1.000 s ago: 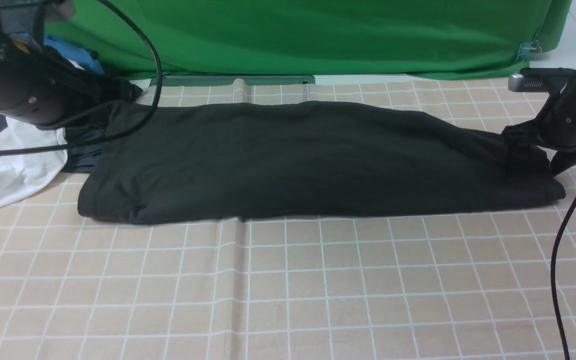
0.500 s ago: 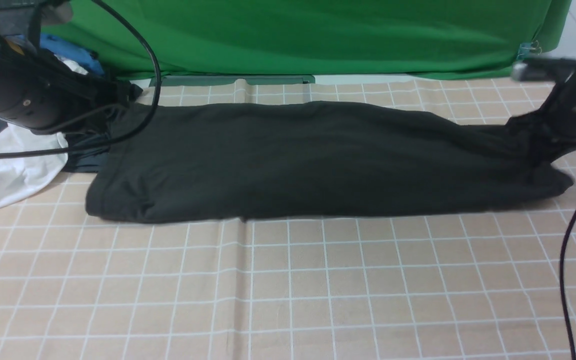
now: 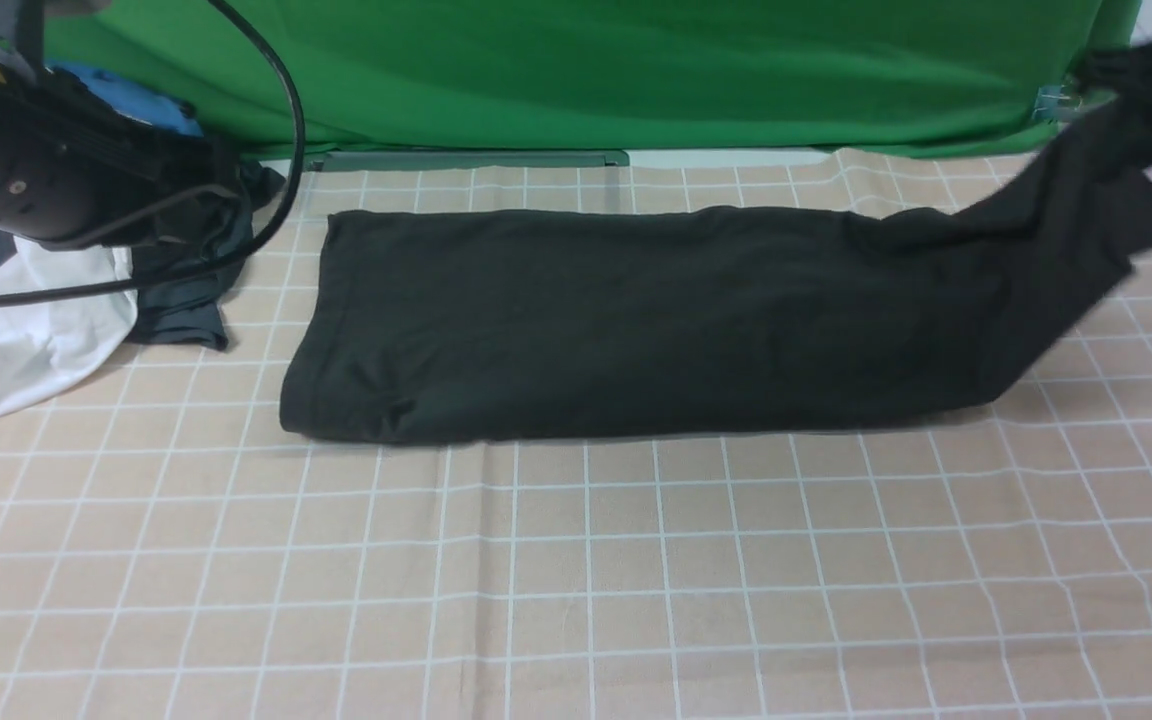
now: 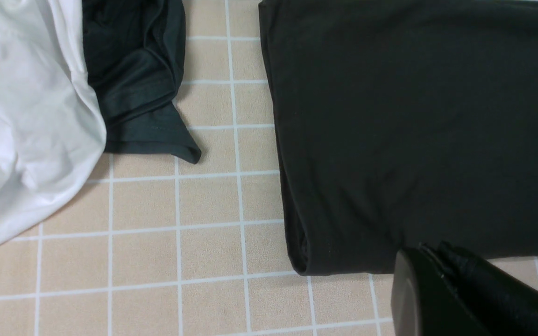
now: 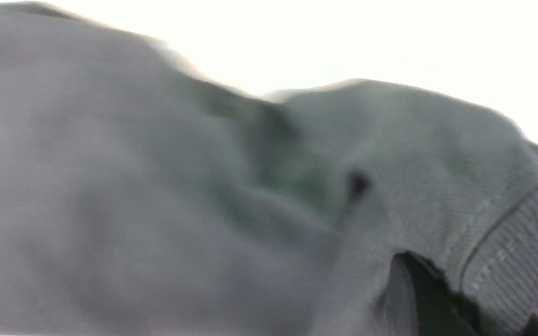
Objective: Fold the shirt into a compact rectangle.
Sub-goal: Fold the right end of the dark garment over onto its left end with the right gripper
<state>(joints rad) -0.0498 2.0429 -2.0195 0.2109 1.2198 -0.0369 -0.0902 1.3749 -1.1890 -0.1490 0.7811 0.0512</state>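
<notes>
the black knit shirt (image 3: 636, 320), folded into a long band, lies across the beige checked tablecloth (image 3: 576, 580); the right gripper (image 3: 1151, 75) pinches its collar end high, likely to fold it leftward. the left gripper (image 4: 442, 284) hovers near the other end, shut.
</notes>
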